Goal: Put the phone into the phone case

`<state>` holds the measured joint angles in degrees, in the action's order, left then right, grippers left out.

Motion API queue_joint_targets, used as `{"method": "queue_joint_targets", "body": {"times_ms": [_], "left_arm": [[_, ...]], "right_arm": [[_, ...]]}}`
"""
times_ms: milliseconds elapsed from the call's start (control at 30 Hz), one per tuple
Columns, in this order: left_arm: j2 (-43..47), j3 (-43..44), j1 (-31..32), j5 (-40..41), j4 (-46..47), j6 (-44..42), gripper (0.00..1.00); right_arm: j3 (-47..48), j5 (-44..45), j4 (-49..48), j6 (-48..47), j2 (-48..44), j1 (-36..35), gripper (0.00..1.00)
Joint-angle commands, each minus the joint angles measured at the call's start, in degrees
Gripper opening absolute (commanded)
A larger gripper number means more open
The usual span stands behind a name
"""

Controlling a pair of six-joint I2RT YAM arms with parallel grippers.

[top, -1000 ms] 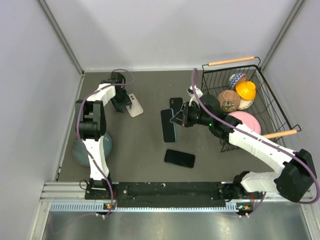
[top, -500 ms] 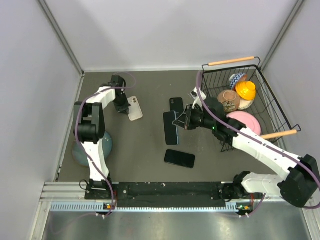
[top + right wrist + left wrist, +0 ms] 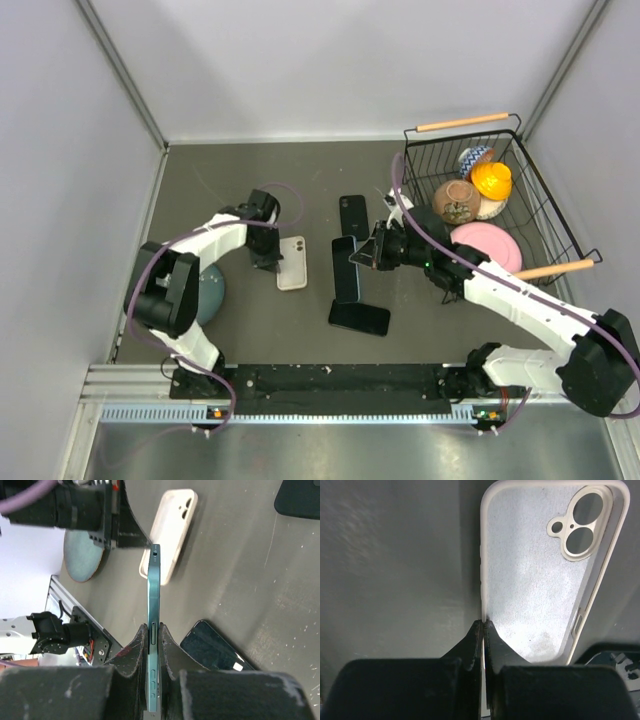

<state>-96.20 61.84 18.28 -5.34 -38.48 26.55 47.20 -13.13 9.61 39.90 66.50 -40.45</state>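
The white phone case (image 3: 292,263) lies inner side up on the dark table, left of centre. My left gripper (image 3: 273,256) is shut on its left rim. In the left wrist view the case (image 3: 540,570) shows its camera cut-outs at the far end, and the left gripper (image 3: 484,625) pinches the rim. My right gripper (image 3: 363,255) is shut on a teal phone (image 3: 345,270), just right of the case. The right wrist view shows this phone (image 3: 154,595) edge-on in the right gripper (image 3: 154,628), above the table, with the case (image 3: 175,530) beyond it.
A black phone (image 3: 359,317) lies near the front and another dark phone (image 3: 351,212) farther back. A wire basket (image 3: 520,165) with bowls and a pink disc stands at the right. A grey-blue dish (image 3: 207,290) sits by the left arm.
My left gripper has shut on the case and drawn it from the far left toward the middle. My right gripper has carried the teal phone a little nearer.
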Motion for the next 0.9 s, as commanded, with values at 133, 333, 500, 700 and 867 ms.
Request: {"method": "queue_joint_targets", "body": {"times_ms": [133, 333, 500, 700, 867], "left_arm": [[4.09, -10.25, 5.88, -2.47, 8.42, 8.60, 0.03], [7.08, -12.10, 5.80, -6.34, 9.57, 9.67, 0.51], [11.12, -7.35, 1.69, -4.41, 5.44, 7.65, 0.59], [12.27, -6.04, -4.04, -1.16, 3.15, 2.64, 0.22], [9.38, -7.09, -5.28, -8.97, 5.95, 2.46, 0.00]], "right_arm": [[0.17, 1.17, -3.81, 3.87, 0.12, -0.07, 0.00], [2.10, 1.00, -3.72, 4.75, 4.60, -0.95, 0.00], [6.14, 1.09, -3.02, 5.36, 9.25, -2.97, 0.00], [10.19, 0.20, -2.93, 6.33, 14.35, -3.93, 0.00], [16.33, -0.84, -2.14, 6.42, 22.07, -4.46, 0.00]]}}
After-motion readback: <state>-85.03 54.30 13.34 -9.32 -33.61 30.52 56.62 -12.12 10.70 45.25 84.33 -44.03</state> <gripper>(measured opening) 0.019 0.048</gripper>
